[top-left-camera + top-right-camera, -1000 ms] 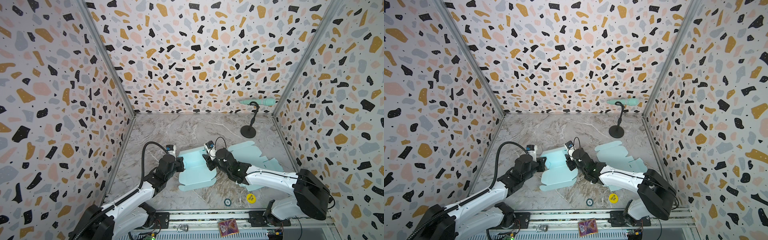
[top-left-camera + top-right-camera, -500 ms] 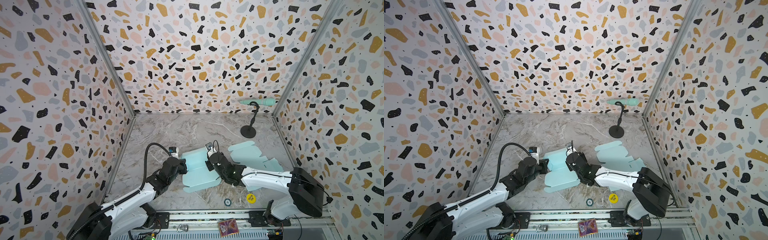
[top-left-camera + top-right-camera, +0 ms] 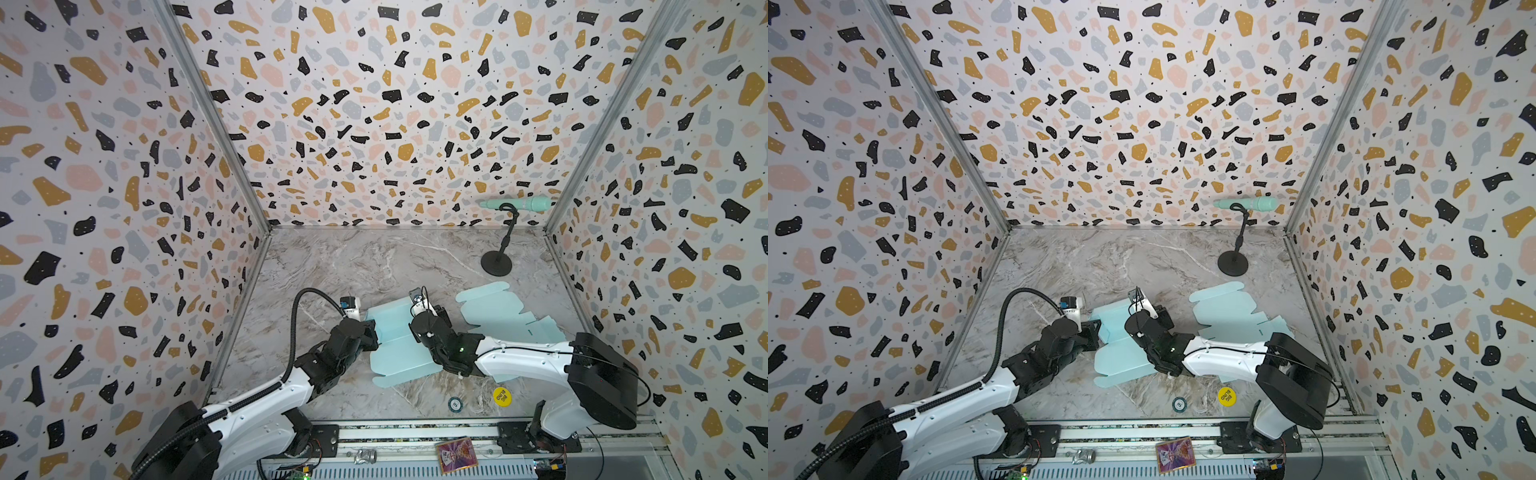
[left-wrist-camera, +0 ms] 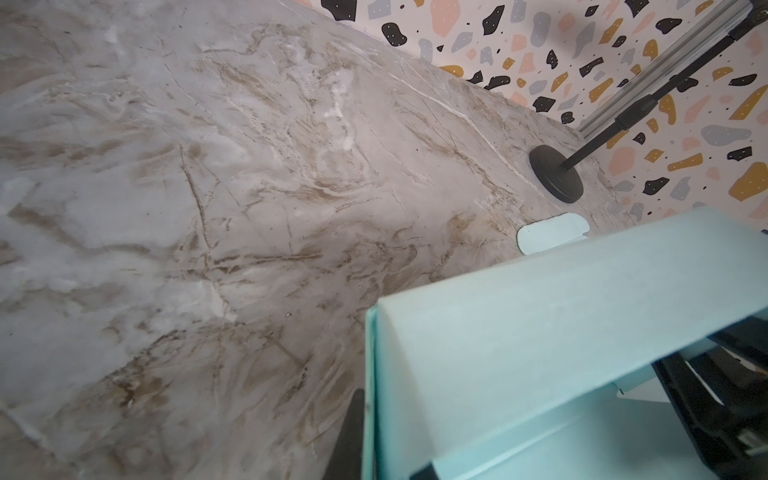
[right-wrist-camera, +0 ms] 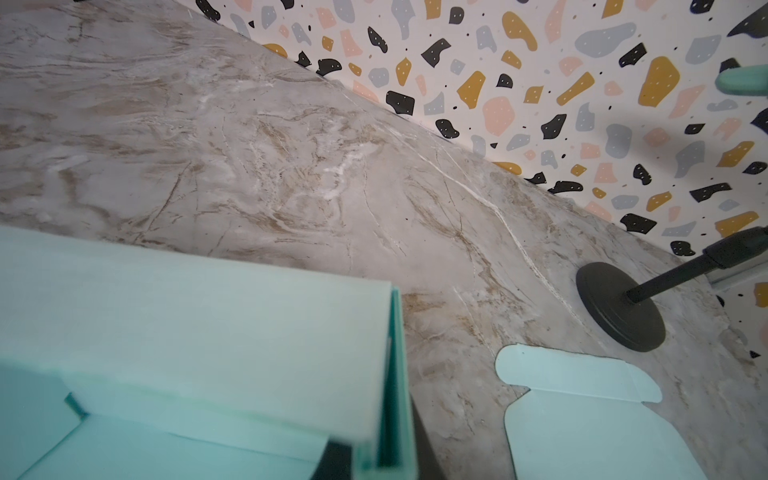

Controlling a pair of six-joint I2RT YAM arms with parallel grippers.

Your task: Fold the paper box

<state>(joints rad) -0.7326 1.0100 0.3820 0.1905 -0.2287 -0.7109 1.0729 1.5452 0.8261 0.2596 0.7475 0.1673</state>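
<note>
The paper box point(image 3: 397, 357) point(image 3: 1119, 359) is light teal and partly folded, lying near the front middle of the marble table. Its side walls stand up. My left gripper point(image 3: 372, 332) point(image 3: 1095, 329) is shut on the left wall. In the left wrist view that wall's edge point(image 4: 370, 395) runs between one dark finger point(image 4: 348, 436) outside and one inside. My right gripper point(image 3: 417, 330) point(image 3: 1133, 329) is shut on the doubled right wall point(image 5: 395, 395), with a dark finger point(image 5: 334, 459) on the box's inner side. The back wall point(image 5: 208, 316) leans up between the two grippers.
A second, flat teal box blank point(image 3: 498, 316) point(image 3: 1229, 311) lies behind and partly under the right arm. A black microphone stand point(image 3: 496, 264) with a teal microphone point(image 3: 515, 203) stands at the back right. A yellow disc point(image 3: 502, 395) and a small token point(image 3: 455, 403) lie near the front edge.
My right gripper has closed on the box's right wall. The left arm and box have shifted slightly right, with the left grip unchanged.
</note>
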